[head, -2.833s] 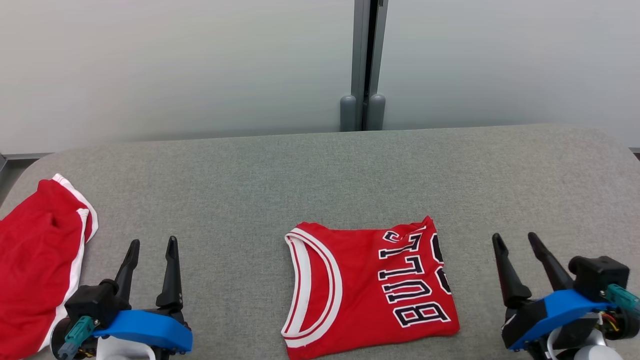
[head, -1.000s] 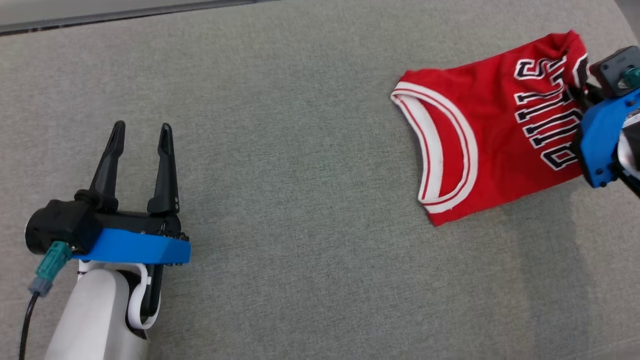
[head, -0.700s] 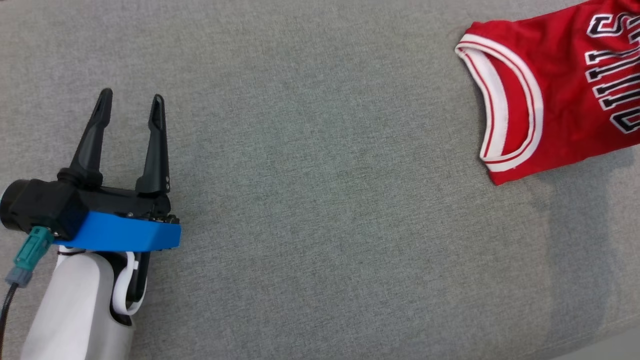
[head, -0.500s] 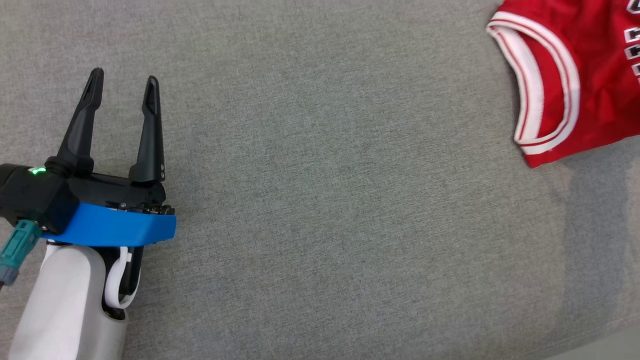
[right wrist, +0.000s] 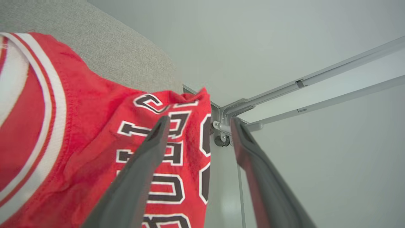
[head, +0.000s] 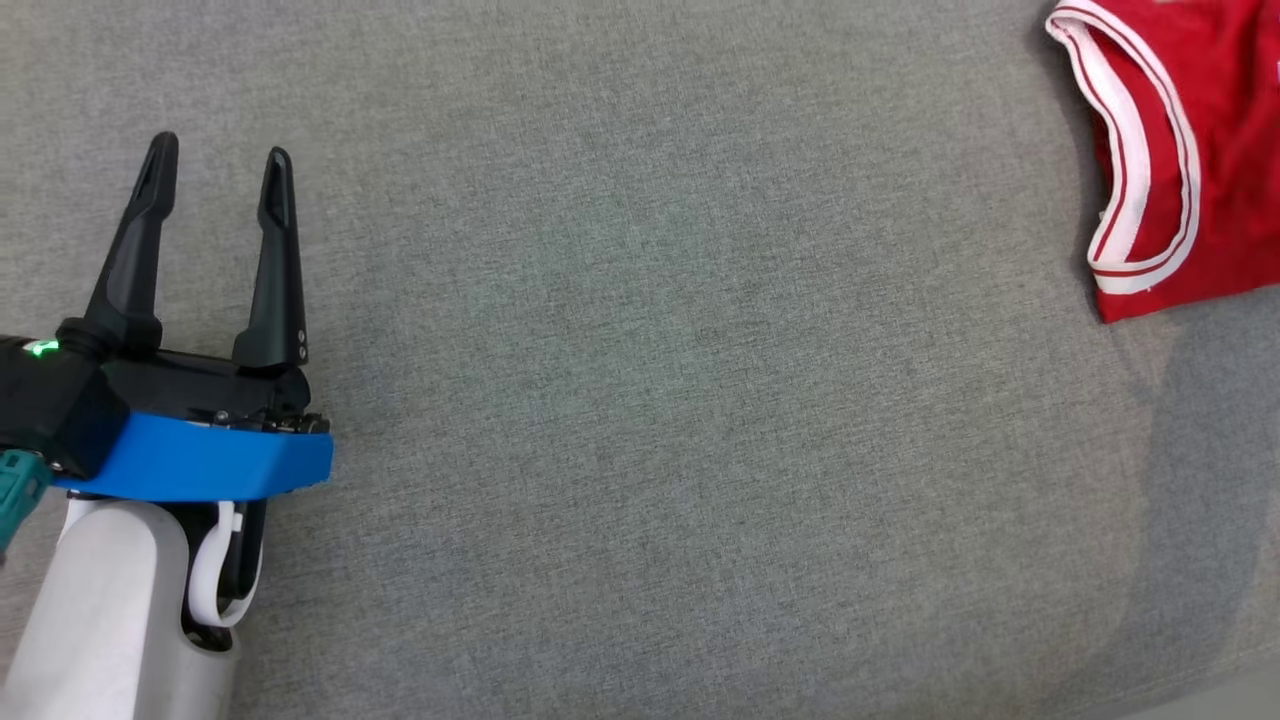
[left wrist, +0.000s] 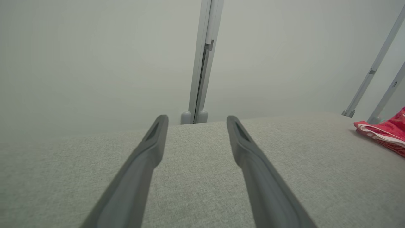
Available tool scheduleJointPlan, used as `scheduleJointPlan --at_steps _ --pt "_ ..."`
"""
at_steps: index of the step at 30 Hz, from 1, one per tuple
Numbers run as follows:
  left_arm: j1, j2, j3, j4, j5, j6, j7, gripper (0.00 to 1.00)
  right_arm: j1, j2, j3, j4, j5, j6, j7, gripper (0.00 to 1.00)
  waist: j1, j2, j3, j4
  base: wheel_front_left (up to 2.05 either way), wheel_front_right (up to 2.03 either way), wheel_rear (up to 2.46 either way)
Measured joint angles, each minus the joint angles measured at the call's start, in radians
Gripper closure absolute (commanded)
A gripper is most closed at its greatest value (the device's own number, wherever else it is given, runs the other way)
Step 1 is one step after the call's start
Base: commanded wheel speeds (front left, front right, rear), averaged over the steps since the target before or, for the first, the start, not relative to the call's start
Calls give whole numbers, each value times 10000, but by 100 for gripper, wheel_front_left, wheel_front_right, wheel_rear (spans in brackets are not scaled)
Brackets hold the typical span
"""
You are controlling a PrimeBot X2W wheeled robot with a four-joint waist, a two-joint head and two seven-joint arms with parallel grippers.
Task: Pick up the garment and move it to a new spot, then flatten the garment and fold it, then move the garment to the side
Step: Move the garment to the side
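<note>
Showing a grey woven tabletop [head: 700, 420] stretching flat and wide in the head view and meeting a pale wall [left wrist: 95, 57] behind it in the left wrist view. Showing a grey upright post [left wrist: 202, 63] dividing that wall, standing just beyond the tabletop's far edge with two rounded caps [left wrist: 192, 117] sitting side by side at its foot, and two slanted rails [left wrist: 375, 68] leaning at the far right. Catching, in the right wrist view, two long pale rails [right wrist: 316, 75] running out from a metal bracket [right wrist: 235, 110], with small dark round fittings [right wrist: 221, 141] sitting just below it.
</note>
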Motion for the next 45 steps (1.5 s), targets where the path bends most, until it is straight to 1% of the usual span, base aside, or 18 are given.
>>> scheduleJointPlan --at_steps 5,8,12,16,18,19,22,26,32,40,45 --pt "115 -29 -50 104 -2 67 -121 0 91 314 -410 31 -205 0 -111 0 0 0 -396 139 0 0 0" --pt "198 -121 -86 253 -63 96 -249 0 327 570 -648 -19 -163 0 -460 0 0 0 -778 295 0 0 0" --pt "524 -336 -107 688 -268 98 -497 0 769 1358 -1141 -226 107 -2 -1087 0 -1 0 -1449 544 0 0 0" --pt "917 -497 -105 1275 -424 98 -717 0 1609 2278 -1689 -675 416 -6 -1852 0 -3 0 -2248 856 0 0 0" --pt "1109 -600 -98 1593 -523 90 -779 0 2148 2817 -1931 -1081 706 -6 -2217 0 -3 0 -2654 1024 0 0 0" --pt "1191 -665 -104 1770 -570 88 -826 0 2470 3179 -2153 -1290 1147 -8 -2393 0 -3 0 -2857 1119 0 0 0" --pt "1432 -719 -107 2205 -608 67 -911 0 3753 3703 -2004 -2015 1488 -4 -2669 0 -3 0 -3390 1394 0 0 0" --pt "1825 -830 -171 2683 -635 40 -968 0 5233 4159 -1858 -2940 1835 -8 -2623 0 -4 0 -3950 1693 0 0 0" --pt "2234 -1041 -180 3080 -663 33 -1024 0 6835 4876 -1753 -4282 1987 -8 -2360 0 -2 0 -4599 2081 0 0 0" --pt "2540 -1193 -211 3475 -648 -79 -1051 0 8038 5396 -1818 -5522 1948 -8 -1983 0 -2 0 -5201 2469 0 0 0" --pt "2673 -1308 -207 3680 -606 -107 -1051 0 8402 5538 -1843 -5584 2050 -8 -1900 0 -1 0 -5511 2528 0 0 0"
